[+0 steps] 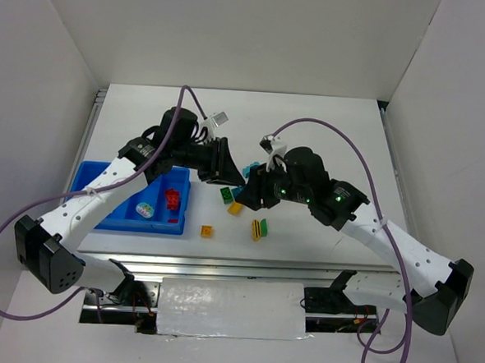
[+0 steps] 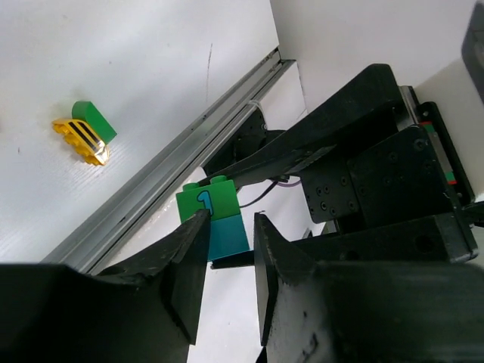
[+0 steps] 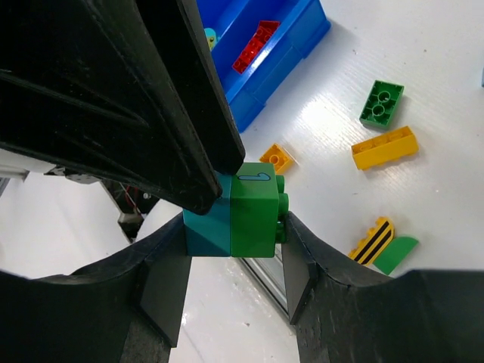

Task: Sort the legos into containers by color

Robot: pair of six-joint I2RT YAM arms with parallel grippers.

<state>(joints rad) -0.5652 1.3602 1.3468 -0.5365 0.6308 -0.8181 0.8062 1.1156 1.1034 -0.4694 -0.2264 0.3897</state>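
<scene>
Where both meet, left hand (image 2: 231,227) is open at the green-teal stack (image 2: 214,215) (joined bricks); right hand (image 3: 234,243) clenches it.

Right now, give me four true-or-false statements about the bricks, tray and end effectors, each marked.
1. Only the right end effector grips one joined green-and-teal brick pair. True.
2. The blue tray holds green bricks. False: it shows red bricks and a pale round piece.
3. A small orange brick lies on the table outside the tray. True.
4. The yellow striped piece sits in the tray. False: it lies on the table beside a green piece.
</scene>
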